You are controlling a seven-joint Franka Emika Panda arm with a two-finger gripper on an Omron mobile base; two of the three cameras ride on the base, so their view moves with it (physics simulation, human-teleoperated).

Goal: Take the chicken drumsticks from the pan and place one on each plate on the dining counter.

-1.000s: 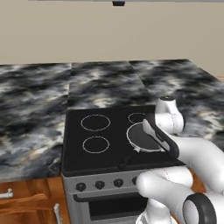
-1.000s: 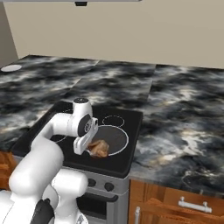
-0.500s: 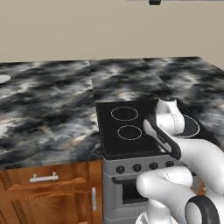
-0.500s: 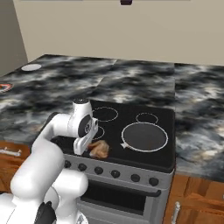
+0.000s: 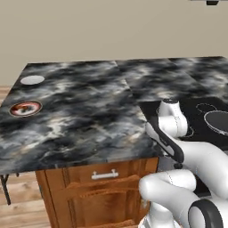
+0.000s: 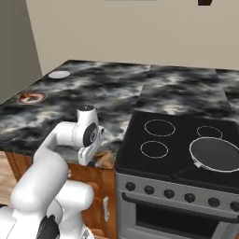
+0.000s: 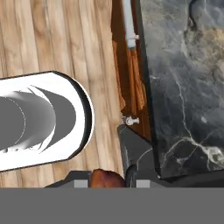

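My gripper (image 6: 96, 160) is shut on a golden-brown chicken drumstick (image 6: 105, 159), held low at the front edge of the dining counter (image 6: 107, 93), just left of the stove. In the hand view the drumstick (image 7: 106, 178) sits between my gripper's (image 7: 106, 183) dark fingers (image 7: 136, 158), above the wooden floor and beside the marble edge. The pan (image 6: 216, 154) rests on the cooktop's right side, far from the gripper, and also shows in the left base view as the pan (image 5: 220, 122). Two plates lie at the counter's far left: a white plate (image 5: 32, 80) and a patterned plate (image 5: 25, 108).
The black cooktop (image 6: 163, 140) with its oven knobs stands right of the gripper. Wooden cabinet fronts with a drawer handle (image 5: 104, 174) run below the counter. A beige wall closes off the back. Wood floor (image 7: 57, 43) lies under the hand.
The base has driven left, so stove and pan slid right in both views and the two plates came into sight. The gripper stays shut on the drumstick.
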